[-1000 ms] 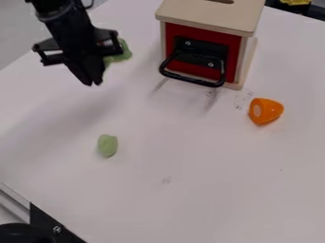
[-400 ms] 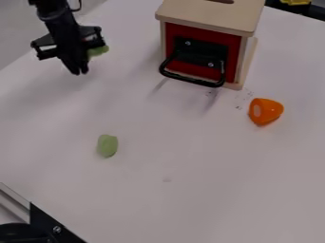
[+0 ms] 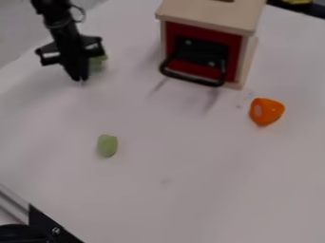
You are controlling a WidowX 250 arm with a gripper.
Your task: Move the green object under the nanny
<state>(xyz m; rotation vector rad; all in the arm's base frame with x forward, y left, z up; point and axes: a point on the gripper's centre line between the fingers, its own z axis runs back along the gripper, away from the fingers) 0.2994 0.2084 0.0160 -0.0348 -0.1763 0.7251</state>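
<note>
We begin from the black gripper (image 3: 80,79), which points downward at the upper left of the white table (image 3: 190,156). How far open it is, we cannot tell, and also not whether it has hold of anything. Just beside it, partly behind its body, is a green piece (image 3: 98,60); if the two are touching, we cannot say.

Nearer to the camera, well apart from the gripper, lies a pale green lump (image 3: 107,145). The task speaks of one green object, so we are not sure which of these two it means, nor which thing is the nanny.

The lump looks small, rounded and a little longer than wide. We judge it to be light, perhaps of smooth plastic, so more stiff than soft and hardly fragile. Such curved sides can slip or roll away when the grip is too high. We would take it low, across its narrow middle, with gentle closing. For the green piece, its shape is too much hidden for us to choose a grip.

Farther to the right stand the wooden box (image 3: 213,18) with its black handle (image 3: 193,79), and the orange piece (image 3: 266,111).
</note>
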